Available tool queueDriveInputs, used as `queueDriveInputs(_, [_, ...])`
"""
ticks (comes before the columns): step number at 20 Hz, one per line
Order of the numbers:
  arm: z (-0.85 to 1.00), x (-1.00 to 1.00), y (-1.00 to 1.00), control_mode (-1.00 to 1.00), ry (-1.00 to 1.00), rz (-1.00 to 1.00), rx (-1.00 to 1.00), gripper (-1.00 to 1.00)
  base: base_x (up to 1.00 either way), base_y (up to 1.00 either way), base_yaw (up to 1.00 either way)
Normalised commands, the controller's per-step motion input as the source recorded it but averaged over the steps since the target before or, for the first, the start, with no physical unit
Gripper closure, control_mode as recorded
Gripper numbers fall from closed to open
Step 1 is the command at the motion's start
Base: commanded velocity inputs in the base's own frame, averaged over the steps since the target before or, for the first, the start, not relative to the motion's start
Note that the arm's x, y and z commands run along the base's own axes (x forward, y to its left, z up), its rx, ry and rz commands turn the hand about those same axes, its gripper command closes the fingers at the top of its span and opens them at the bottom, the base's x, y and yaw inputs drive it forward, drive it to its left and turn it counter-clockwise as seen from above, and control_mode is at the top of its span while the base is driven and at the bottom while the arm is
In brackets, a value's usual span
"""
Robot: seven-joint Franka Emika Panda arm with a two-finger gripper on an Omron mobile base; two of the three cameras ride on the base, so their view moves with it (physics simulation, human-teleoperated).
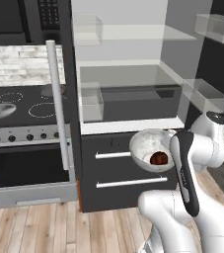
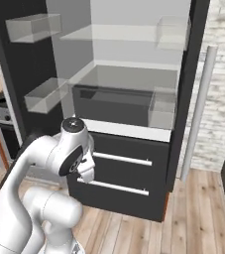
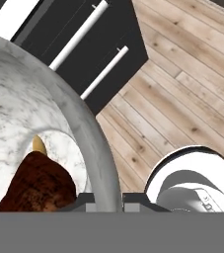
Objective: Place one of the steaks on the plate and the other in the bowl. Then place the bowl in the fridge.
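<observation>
Here the gripper [image 3: 105,197] is clamped on the rim of the bowl [image 1: 148,147], one finger on each side of the wall; the bowl hangs tilted before the open fridge [image 1: 128,79], above its drawers [image 1: 128,170]; the brown steak [image 1: 158,158] lies inside.

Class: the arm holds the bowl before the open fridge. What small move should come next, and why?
Probably carry the bowl forward onto the fridge shelf. The claw is shut on its rim, the brown steak lies inside, and the bowl hangs above the bottom shelf's level.
</observation>
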Motion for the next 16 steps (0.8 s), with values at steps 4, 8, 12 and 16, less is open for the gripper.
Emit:
queueDriveInputs(4, [0.00, 0.00, 0.00, 1.00, 0.00, 0.00, 0.00, 1.00, 0.69, -0.24, -0.09])
queueDriveInputs(8, [0.00, 0.00, 0.00, 1.00, 0.00, 0.00, 0.00, 1.00, 0.66, 0.00, -0.05])
queueDriveInputs(12, [0.00, 0.00, 0.00, 1.00, 0.00, 0.00, 0.00, 1.00, 0.81, -0.06, -0.14])
queueDriveInputs(16, [0.00, 0.00, 0.00, 1.00, 0.00, 0.00, 0.00, 1.00, 0.49, -0.14, -0.11])
